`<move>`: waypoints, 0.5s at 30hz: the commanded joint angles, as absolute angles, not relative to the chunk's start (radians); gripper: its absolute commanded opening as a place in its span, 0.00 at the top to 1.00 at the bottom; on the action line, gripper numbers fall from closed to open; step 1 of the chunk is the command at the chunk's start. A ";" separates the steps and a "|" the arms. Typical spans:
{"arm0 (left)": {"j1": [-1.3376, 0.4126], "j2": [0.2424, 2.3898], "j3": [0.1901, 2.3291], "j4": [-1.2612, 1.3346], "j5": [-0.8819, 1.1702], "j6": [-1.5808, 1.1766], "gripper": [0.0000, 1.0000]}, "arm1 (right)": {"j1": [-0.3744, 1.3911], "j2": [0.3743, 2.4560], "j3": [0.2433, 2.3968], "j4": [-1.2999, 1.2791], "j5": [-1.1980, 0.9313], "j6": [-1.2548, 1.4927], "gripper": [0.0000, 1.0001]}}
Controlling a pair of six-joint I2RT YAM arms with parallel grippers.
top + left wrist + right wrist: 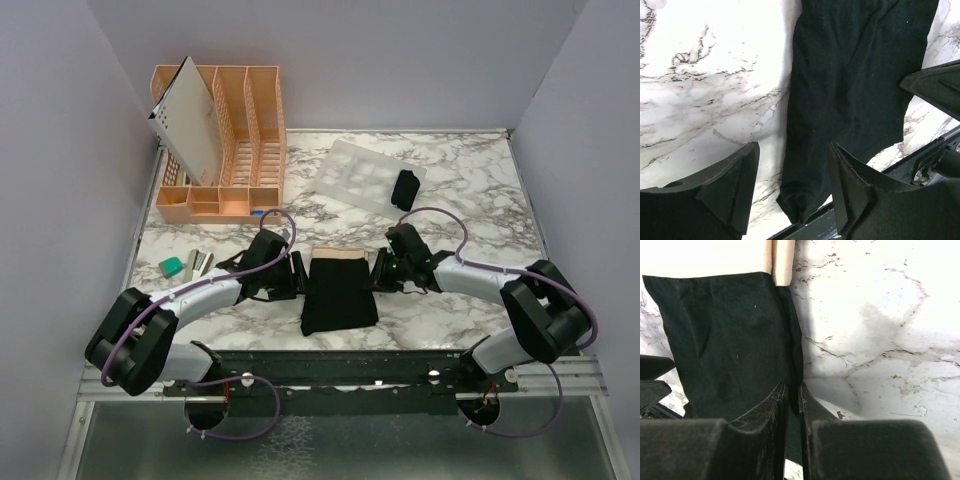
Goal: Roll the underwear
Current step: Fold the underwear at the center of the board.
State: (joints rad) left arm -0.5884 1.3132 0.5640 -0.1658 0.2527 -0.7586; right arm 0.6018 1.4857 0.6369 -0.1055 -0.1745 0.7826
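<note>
Flat black underwear (340,293) with a tan band (338,254) at its far end lies on the marble table between my grippers. My left gripper (292,277) is open, its jaws straddling the cloth's left edge (805,165) without holding it. My right gripper (378,272) is shut on the cloth's right edge (793,390); the tan band (782,262) shows ahead of it. A second black underwear (404,189), rolled into a small bundle, rests on a clear tray at the back right.
A clear plastic tray (360,177) sits at the back. A peach organiser rack (235,140) with a leaning white panel (190,115) stands back left. A teal item (173,266) and a small grey one (200,263) lie left. The table's black front rail (340,362) runs close to the cloth.
</note>
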 commanded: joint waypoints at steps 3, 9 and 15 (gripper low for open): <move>-0.582 1.310 0.549 -0.156 0.225 -0.754 0.38 | 0.603 1.505 0.668 -0.152 -0.170 0.753 0.92; -0.581 1.303 0.541 -0.141 0.227 -0.767 0.38 | 0.604 1.507 0.734 -0.211 -0.151 0.734 1.00; -0.580 1.288 0.542 -0.144 0.208 -0.772 0.38 | 0.614 1.508 0.823 -0.309 -0.096 0.689 1.00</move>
State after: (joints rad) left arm -0.5880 1.3128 0.5529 -0.1585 0.2443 -0.7631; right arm 0.6025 1.4944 0.7605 -0.2157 -0.1608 0.7357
